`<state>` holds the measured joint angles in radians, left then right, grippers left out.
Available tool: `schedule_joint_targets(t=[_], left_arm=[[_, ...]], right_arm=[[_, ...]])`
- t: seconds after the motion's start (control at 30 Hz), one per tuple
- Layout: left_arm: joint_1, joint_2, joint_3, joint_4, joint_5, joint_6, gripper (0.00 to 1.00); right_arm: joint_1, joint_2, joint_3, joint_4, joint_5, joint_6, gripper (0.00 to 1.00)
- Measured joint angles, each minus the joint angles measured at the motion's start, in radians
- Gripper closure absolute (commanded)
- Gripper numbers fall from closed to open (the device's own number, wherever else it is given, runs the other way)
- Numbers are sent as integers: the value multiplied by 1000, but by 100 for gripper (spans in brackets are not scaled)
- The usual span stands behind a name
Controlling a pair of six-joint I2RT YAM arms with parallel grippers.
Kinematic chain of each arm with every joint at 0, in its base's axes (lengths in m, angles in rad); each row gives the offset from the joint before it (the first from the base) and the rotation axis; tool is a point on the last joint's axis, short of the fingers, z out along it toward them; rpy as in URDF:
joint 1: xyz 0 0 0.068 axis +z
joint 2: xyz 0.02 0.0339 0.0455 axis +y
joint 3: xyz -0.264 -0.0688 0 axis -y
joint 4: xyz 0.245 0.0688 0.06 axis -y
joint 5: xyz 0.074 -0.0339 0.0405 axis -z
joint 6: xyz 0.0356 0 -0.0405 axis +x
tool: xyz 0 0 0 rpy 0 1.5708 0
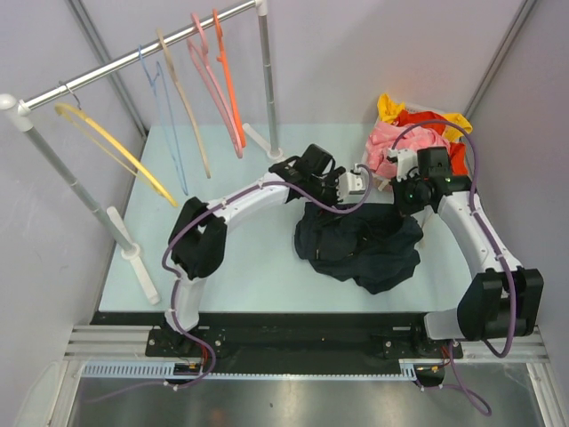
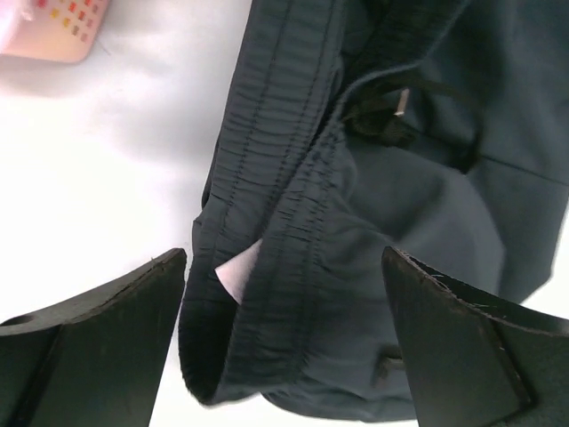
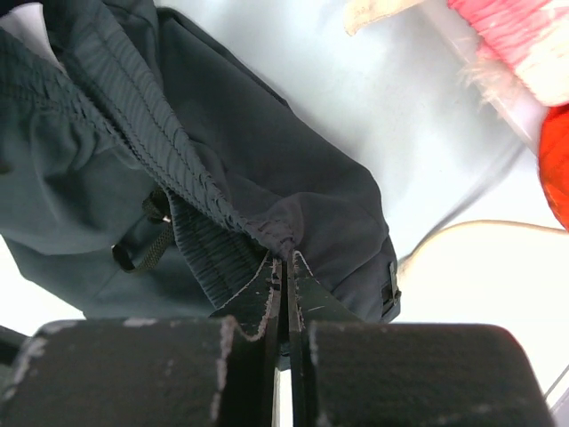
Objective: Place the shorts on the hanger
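Shorts (image 1: 360,249): crumpled on bench (image 1: 249,267), toward 4 o'clock.
Hanger (image 1: 216,89): bare on rail (image 1: 133,58), 11 o'clock.
Right fingers (image 3: 253,307): clamped together, pinching waistband (image 3: 178,191).
Left fingers (image 2: 107,338): spread wide astride waistband, gripping nothing.
Progress: early; lifting and hanging remain.

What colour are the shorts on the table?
The shorts are dark navy, almost black; the left wrist view shows it best.

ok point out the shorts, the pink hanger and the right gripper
shorts (image 1: 360,249), top view, middle of the crumpled fabric
pink hanger (image 1: 210,89), top view, its long sloping arm
right gripper (image 3: 285,267), right wrist view, fingertips shut on the waistband
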<state>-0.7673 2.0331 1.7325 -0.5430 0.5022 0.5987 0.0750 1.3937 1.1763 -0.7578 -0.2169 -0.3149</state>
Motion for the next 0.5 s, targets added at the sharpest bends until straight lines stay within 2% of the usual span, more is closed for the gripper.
schedule_joint_targets(t=[0.07, 0.17, 0.2, 0.27, 0.37, 0.4, 0.43, 0.5], left_arm=[[0, 33, 22, -10, 0, 23, 11], [0, 55, 24, -44, -2, 54, 32], [0, 56, 23, -62, -2, 69, 44], [0, 54, 22, -108, -2, 91, 52], [0, 19, 3, -192, -3, 128, 74], [0, 2, -9, -206, -4, 127, 92], [0, -40, -43, -229, -9, 144, 99], [0, -117, -92, -275, -18, 161, 100]], right_arm=[[-3, -25, 0, -10, -3, 0, 100], [-15, -58, 0, -27, -7, 0, 100], [-21, -69, 0, -32, -7, 0, 100], [-35, -89, 0, -40, -6, 0, 100], [-65, -128, 0, -48, -2, -6, 100], [-72, -138, 0, -49, -2, -9, 100], [-87, -155, 0, -50, -1, -13, 100], [-107, -181, 0, -53, 1, -19, 100]])
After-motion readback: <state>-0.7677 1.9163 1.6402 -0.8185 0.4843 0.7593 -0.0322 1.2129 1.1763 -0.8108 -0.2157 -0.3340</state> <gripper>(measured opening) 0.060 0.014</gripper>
